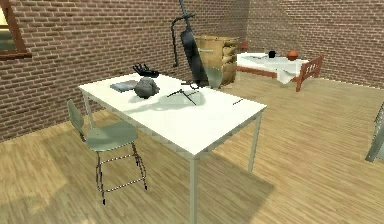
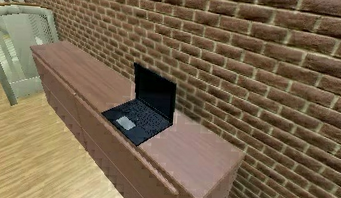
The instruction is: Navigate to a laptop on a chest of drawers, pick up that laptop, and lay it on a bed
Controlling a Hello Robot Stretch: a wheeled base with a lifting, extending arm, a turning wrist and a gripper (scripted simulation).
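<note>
Legible text, labels, brands, numbers, signs: none readable, whether on the laptop (image 2: 146,105), the chest of drawers (image 2: 190,154), the brick wall (image 2: 271,64) or the surface (image 1: 200,115).

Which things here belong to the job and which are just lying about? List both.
Job: laptop, chest of drawers under it, bed.
Lying about: white table, chair, dark items on the table.
</note>
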